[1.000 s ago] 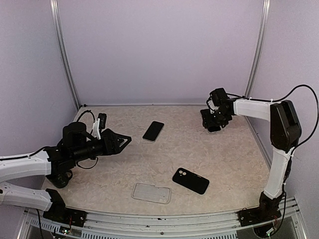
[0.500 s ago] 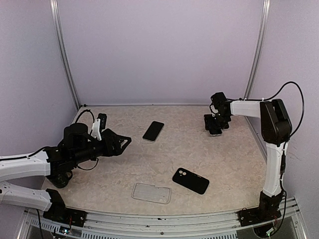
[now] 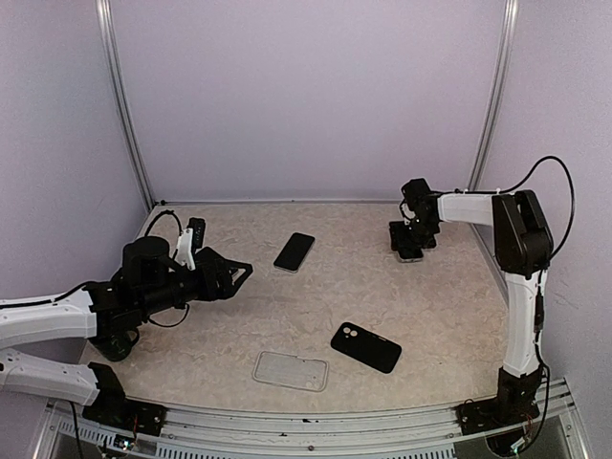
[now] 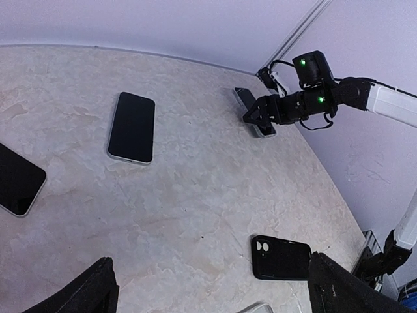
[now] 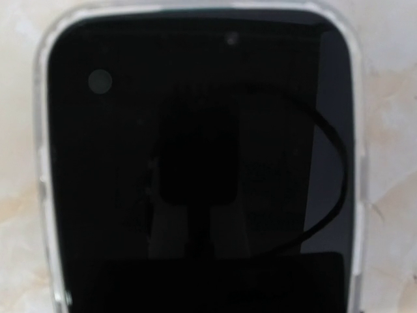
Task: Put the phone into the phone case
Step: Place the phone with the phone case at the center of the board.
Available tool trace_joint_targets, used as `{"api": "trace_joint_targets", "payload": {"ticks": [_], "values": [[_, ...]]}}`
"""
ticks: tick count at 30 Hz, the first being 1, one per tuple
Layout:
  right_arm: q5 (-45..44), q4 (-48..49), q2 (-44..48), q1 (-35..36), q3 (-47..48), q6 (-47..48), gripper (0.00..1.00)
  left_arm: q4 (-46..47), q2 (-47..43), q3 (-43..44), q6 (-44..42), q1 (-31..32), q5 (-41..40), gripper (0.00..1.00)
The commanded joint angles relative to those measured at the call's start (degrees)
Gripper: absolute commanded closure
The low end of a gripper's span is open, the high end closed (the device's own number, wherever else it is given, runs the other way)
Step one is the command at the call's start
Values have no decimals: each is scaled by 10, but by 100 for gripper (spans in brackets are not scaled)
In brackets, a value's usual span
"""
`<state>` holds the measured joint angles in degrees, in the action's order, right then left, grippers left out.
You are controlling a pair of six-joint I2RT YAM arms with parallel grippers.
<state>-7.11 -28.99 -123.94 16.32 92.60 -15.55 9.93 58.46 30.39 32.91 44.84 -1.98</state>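
Swung down with phone (image 5: 195,163) beyond black phone case (image 3: 365,347); right gripper (image 4: 262,119) jaws apart, phone gripped. Left gripper (image 3: 237,275) gaping, idle. Release likely imminent.

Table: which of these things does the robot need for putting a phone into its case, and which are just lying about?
Job: phone in the right claw; black case; clear case (either may be the one meant).
Probably just lying about: middle phone; far-left phone.
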Motion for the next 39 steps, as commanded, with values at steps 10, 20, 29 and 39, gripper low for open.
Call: {"api": "trace_joint_targets", "payload": {"ticks": [10, 20, 29, 39], "values": [[9, 13, -30, -9, 22, -6, 52, 0, -2, 18, -6, 6, -7, 1], [10, 18, -30, -10, 15, -7, 45, 2, 1, 19, -7, 6, -8, 1], [15, 20, -28, -10, 11, -10, 35, 1, -2, 18, -6, 6, -9, 1], [13, 19, -24, -10, 11, -9, 24, -1, -3, 23, -7, 6, -9, 1]]}}
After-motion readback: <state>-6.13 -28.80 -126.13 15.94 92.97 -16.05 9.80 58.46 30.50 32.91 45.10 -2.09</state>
